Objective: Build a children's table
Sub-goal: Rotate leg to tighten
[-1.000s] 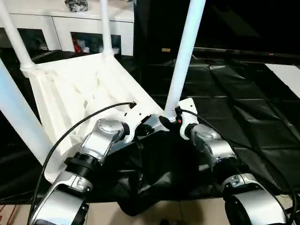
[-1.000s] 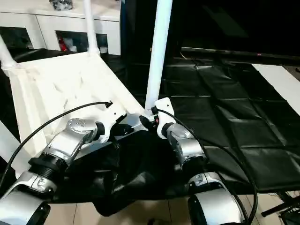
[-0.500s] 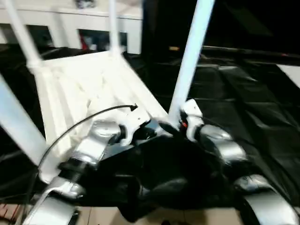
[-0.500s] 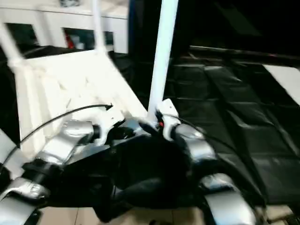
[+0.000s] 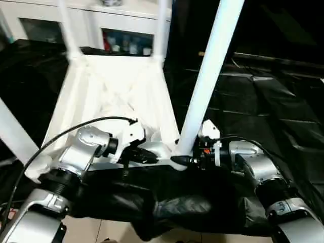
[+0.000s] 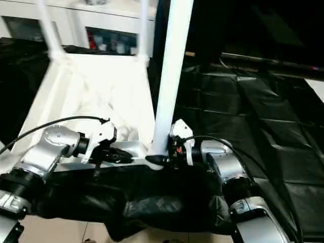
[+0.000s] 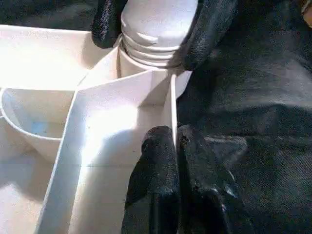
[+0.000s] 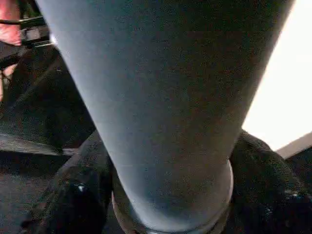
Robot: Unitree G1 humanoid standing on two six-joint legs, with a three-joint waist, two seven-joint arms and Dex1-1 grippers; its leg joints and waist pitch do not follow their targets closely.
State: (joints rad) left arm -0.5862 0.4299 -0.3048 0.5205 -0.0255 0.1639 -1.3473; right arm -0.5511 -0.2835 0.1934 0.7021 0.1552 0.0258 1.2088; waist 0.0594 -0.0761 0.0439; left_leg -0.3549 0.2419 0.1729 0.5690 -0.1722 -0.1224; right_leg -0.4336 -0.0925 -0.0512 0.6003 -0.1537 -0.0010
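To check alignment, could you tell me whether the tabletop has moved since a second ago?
Yes: judged against the white cabinet, the tabletop has pivoted, its near corner swinging left.

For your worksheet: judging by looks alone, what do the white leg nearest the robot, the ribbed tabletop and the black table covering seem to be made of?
Leg: probably moulded plastic, smooth, faintly glossy; grooved rings at its base in the left wrist view.
Tabletop: apparently the same white plastic, matte; thin moulded ribs and walls on its underside.
Covering: looks like thin plastic sheeting or coated cloth, since it creases, bunches at the near edge and catches the light; which one is unclear.
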